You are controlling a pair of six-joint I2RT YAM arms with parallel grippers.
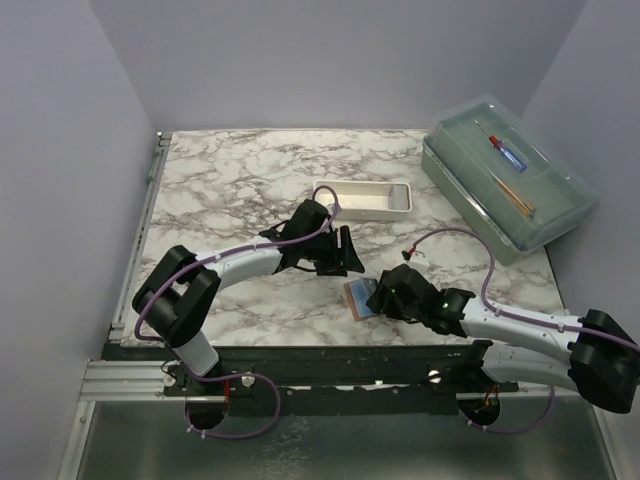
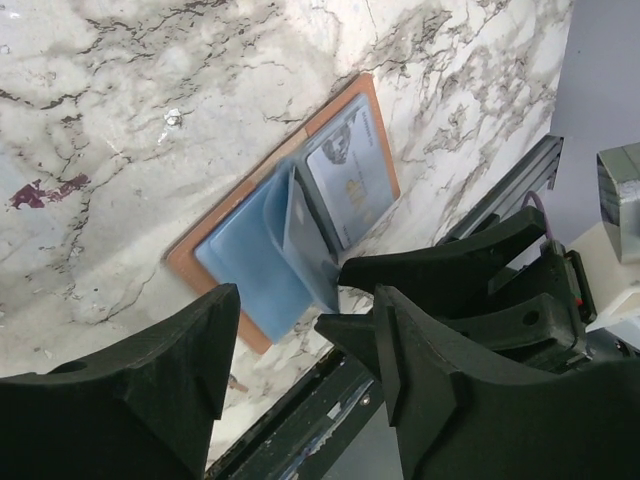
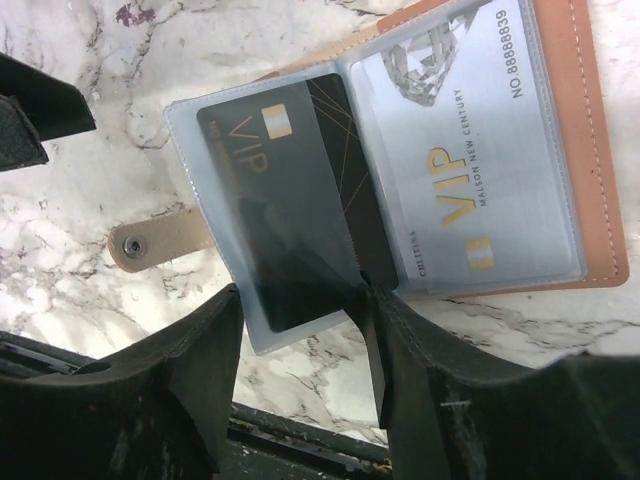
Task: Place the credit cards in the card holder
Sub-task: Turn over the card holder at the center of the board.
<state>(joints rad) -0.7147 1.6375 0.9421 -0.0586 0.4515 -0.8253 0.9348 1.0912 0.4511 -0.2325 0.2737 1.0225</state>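
The card holder [image 3: 592, 180] lies open on the marble counter [image 3: 70, 200], near its front edge. It is tan and stitched outside, with clear plastic sleeves inside. A silver card [image 3: 470, 150] sits flat in one sleeve. The right gripper [image 3: 300, 310] has its jaws half open around a glossy dark card [image 3: 290, 190], likely seating it in the lifted sleeve. The left gripper [image 1: 348, 258] hovers beside, jaws wide and empty, probably to steady the holder.

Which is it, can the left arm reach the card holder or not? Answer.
Probably yes: the left gripper hangs open beside the card holder, bare table between; the right gripper crowds its raised sleeve.
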